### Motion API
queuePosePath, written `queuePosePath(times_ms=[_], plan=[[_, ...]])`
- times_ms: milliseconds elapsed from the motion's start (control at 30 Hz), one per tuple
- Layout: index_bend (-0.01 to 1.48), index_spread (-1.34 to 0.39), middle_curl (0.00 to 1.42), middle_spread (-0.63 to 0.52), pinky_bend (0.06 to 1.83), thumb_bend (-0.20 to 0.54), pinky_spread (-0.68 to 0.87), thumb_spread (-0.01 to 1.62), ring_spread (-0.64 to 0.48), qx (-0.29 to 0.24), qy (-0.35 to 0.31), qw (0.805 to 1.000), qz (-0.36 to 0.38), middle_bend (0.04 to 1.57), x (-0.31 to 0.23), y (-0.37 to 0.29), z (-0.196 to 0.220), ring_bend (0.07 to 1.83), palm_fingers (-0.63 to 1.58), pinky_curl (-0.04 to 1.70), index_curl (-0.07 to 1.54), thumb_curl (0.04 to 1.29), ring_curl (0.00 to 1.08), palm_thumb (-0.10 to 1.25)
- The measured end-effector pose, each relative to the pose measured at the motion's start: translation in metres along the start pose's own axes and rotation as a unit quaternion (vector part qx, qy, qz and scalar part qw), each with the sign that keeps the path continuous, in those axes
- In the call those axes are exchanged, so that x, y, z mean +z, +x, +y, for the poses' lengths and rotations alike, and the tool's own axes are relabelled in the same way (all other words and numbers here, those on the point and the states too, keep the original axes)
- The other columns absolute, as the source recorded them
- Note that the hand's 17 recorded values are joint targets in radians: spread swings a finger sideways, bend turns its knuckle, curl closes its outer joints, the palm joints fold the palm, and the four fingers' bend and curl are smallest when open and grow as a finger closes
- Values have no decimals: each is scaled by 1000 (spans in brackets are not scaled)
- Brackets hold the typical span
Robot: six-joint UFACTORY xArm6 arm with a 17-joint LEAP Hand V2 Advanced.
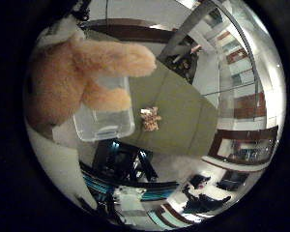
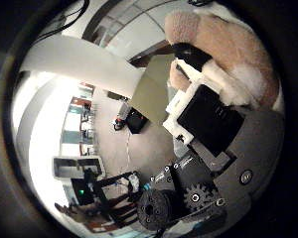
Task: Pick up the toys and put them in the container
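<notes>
Plush bear (image 1: 72, 77) sits clenched in the hand (image 2: 208, 119); release only once squarely above the container (image 1: 104, 121), clear of its rim.

Close against the palm, the plush toy (image 1: 72, 77) is peach-tan with a white patch; the hand (image 2: 208, 119) is white and black; below it the bin (image 1: 104, 118) is clear, the mat (image 1: 179, 111) olive, the small toy (image 1: 150, 118) tan and cream

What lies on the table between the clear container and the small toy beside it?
Nothing: the little finger side view shows bare table between the clear container and the small toy.
</notes>
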State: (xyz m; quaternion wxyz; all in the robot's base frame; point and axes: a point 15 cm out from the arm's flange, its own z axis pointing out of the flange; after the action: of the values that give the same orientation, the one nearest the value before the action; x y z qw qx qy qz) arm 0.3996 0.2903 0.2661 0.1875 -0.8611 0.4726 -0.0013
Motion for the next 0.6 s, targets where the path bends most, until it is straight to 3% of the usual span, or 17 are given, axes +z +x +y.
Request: queuePosePath(times_ms=[100, 200, 400, 500, 600], plan=[[1152, -224, 716, -143, 1450, -19, -193, 1050, -226, -11, 23, 1000, 1, 1344, 25, -15, -15, 1331, 1113, 725, 792, 679, 767, 981], [1020, -253, 699, -148, 1414, -30, -210, 1032, -230, -16, 32, 999, 4, 1270, 50, -19, -22, 1320, 1052, 707, 778, 643, 742, 922], [604, -351, 637, -179, 1221, -26, -297, 1018, -222, -21, 13, 1000, 9, 1028, 74, -15, -14, 1226, 434, 635, 698, 567, 652, 830], [633, -403, 562, -127, 1046, -31, -87, 1074, -146, -27, 12, 1000, 11, 847, 76, -14, -14, 987, 36, 588, 651, 520, 571, 773], [592, -418, 472, -65, 919, -29, 143, 1102, -23, -32, 15, 999, 13, 686, 75, -14, -15, 764, -43, 490, 565, 473, 446, 726]])
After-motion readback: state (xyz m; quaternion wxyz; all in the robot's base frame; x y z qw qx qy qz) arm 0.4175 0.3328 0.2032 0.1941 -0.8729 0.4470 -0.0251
